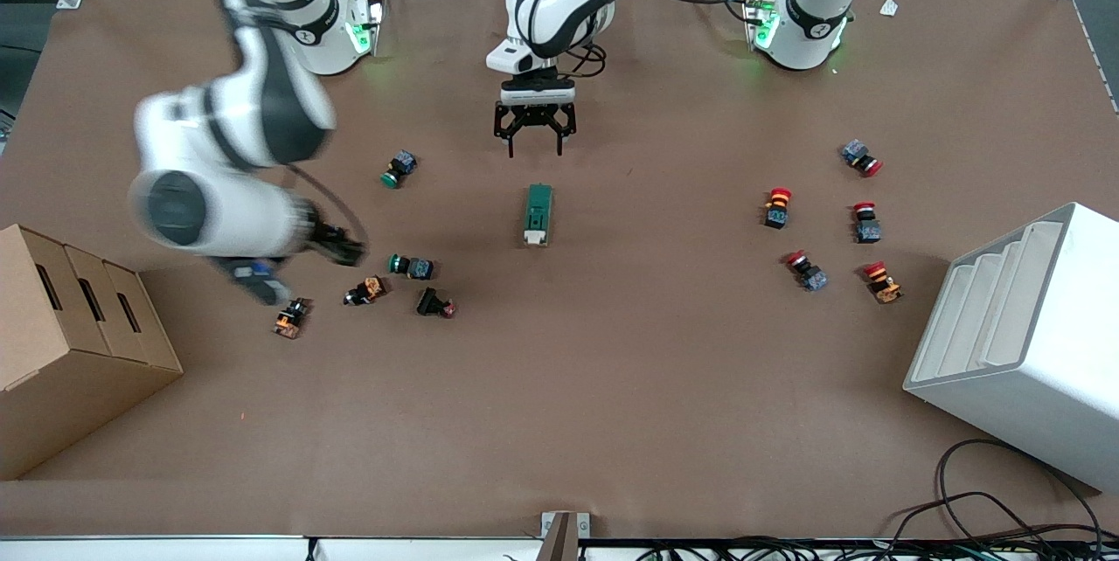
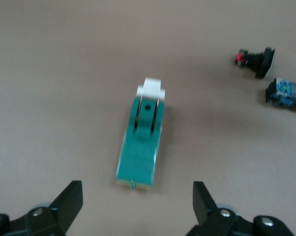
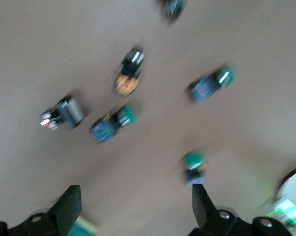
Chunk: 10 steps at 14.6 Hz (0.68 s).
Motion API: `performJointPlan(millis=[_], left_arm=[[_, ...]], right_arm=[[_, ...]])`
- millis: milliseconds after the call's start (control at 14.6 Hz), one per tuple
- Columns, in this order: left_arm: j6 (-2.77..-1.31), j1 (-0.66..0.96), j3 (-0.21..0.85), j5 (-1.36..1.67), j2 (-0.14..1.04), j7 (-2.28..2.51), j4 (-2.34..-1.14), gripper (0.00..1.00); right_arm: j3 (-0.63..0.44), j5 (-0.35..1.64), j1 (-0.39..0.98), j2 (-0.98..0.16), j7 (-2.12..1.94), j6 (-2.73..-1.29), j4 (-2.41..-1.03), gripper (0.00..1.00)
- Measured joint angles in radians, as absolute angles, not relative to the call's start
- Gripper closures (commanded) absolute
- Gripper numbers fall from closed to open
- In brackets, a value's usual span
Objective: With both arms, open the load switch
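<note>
Mid-table: your load switch (image 1: pixel 538 215) lies flat, well clear of every edge, white tab toward the front camera.
Left gripper (image 1: pixel 534 138): you have it over bare table between the switch and the base-side edge, fingers (image 2: pixel 69 202) spread wide, holding nothing.
Right gripper (image 1: pixel 337 245): you have it over the green-capped push buttons (image 1: pixel 411 266) toward the right arm's end, fingers (image 3: pixel 67 209) apart, empty.
Red-capped push buttons (image 1: pixel 777 207): grouped toward the left arm's end.
</note>
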<state>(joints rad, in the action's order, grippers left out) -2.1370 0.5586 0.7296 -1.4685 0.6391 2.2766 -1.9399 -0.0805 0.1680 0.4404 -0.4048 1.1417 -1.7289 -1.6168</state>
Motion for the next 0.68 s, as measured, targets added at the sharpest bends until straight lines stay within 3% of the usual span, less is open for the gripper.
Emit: performJointPlan(millis=[411, 685], left_arm=[[-1.978, 0.595, 0.710, -1.750, 0.780, 2.394, -1.936, 0.01], [-1.911, 0.767, 0.561, -1.811, 0.818, 2.532, -1.910, 0.01]], right_arm=[[-0.079, 0.209, 0.637, -0.652, 1.657, -1.928, -1.510, 0.00], [-0.080, 0.285, 0.669, -0.739, 1.709, -1.994, -1.491, 0.00]])
